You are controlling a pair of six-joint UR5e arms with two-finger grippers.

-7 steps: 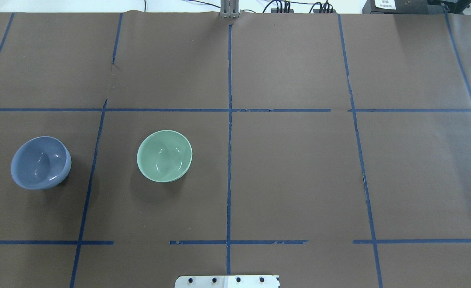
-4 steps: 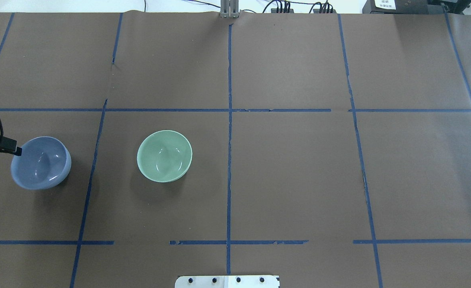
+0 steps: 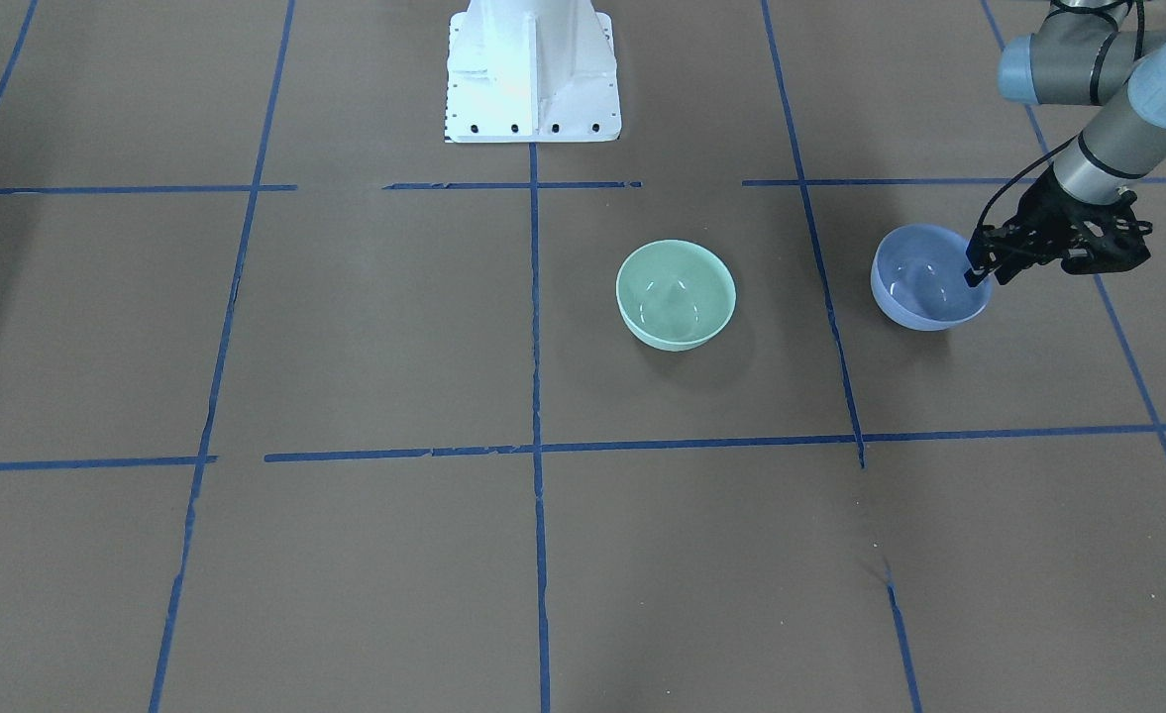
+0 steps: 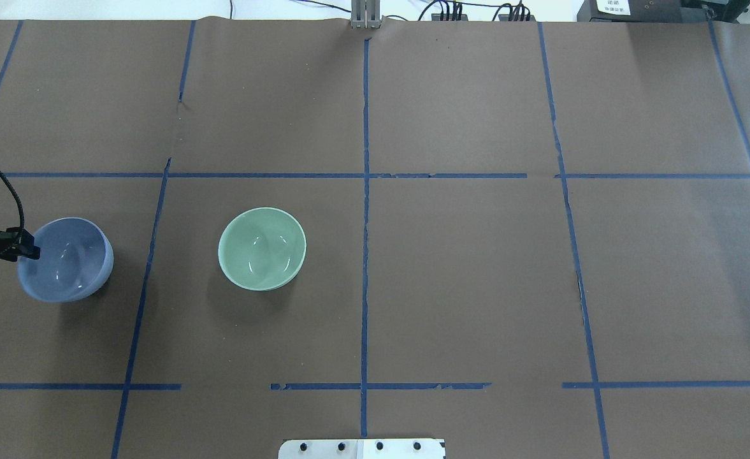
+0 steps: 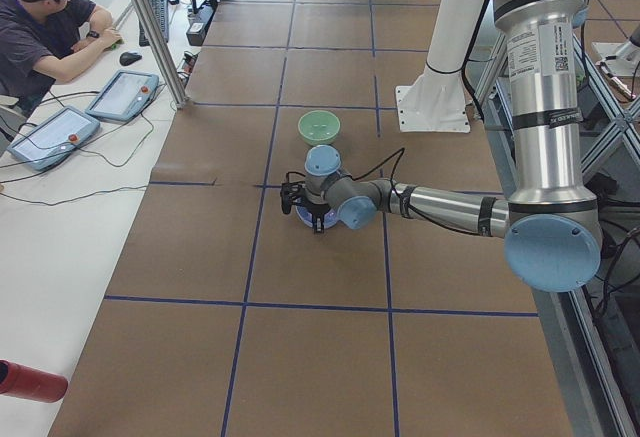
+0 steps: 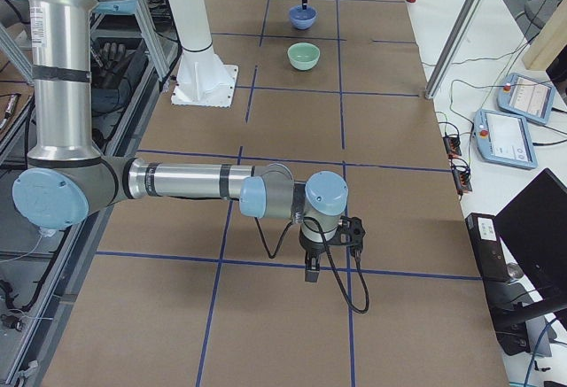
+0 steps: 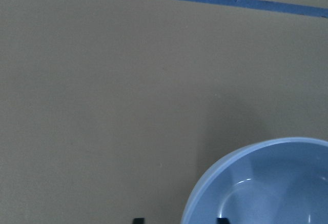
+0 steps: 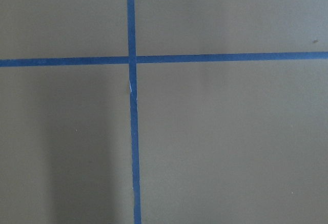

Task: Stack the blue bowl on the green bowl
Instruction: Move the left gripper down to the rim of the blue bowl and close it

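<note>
My left end effector point(image 3: 984, 274) sat open astride the rim of the blue bowl point(image 3: 924, 287) (one finger inside, one outside). Grasping step, I judged: next, close, lift and carry to the green bowl point(image 3: 676, 292), well beyond it on the bench point(image 3: 345, 347). I couldn't tell the state of the right end effector point(image 6: 312, 274).

The left claw point(image 3: 981, 272) is seen in black, carried on a silver-grey arm point(image 3: 1113, 134) capped in pale blue. Right at this claw, the blue bowl point(image 4: 65, 258) is shown in plain glossy periwinkle. Farther from it, the green bowl point(image 4: 262, 248) is plain glossy mint. The counter point(image 4: 476, 274) is covered in matt brown and ruled into a grid by blue tape lines point(image 4: 365, 223). The right claw point(image 6: 312, 272) is likewise black.
</note>
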